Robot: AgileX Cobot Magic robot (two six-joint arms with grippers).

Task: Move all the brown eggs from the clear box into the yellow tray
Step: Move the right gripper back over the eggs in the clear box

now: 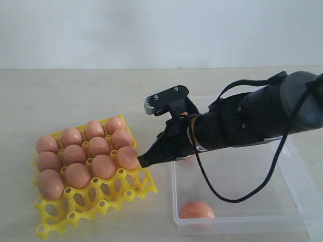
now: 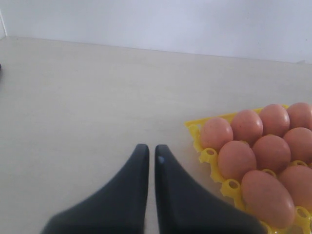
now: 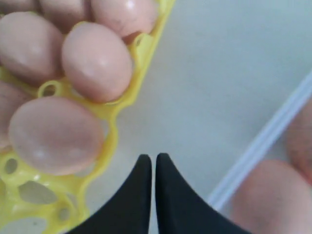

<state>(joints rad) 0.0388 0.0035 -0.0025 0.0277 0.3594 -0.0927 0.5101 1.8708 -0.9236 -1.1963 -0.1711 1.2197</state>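
the right gripper [image 1: 143,161] is pinched shut on nothing, its tip over the table [image 1: 60,96] between the tray [image 1: 96,199] and the box [image 1: 298,176] — just beside the tray's nearest egg [image 1: 128,158]. about a dozen eggs [image 1: 83,151] fill the tray's far rows. more eggs lie in the box, apart from the gripper. the left gripper [image 2: 151,153] — closed, empty — hangs near the tray.
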